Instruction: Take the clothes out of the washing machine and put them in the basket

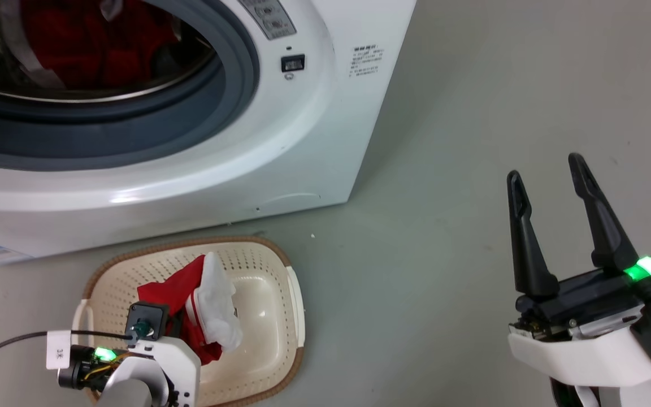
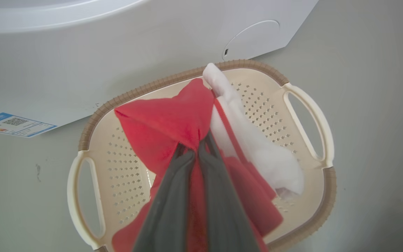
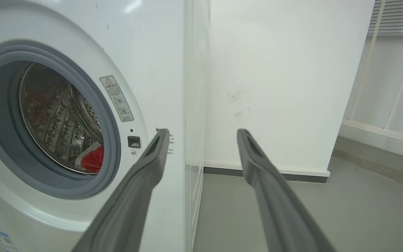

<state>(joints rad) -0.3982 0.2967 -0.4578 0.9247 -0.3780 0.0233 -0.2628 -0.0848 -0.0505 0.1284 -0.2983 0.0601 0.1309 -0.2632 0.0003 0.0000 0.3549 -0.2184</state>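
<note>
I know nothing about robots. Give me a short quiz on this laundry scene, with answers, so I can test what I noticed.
1. True or false: the right gripper is shut on a garment.
2. The left gripper holds a red garment over: A the basket, B the floor, C a chair.
3. Fill in: more red clothes lie inside the ____.
Key: 1 false, it is open and empty. 2 A. 3 washing machine.
</note>
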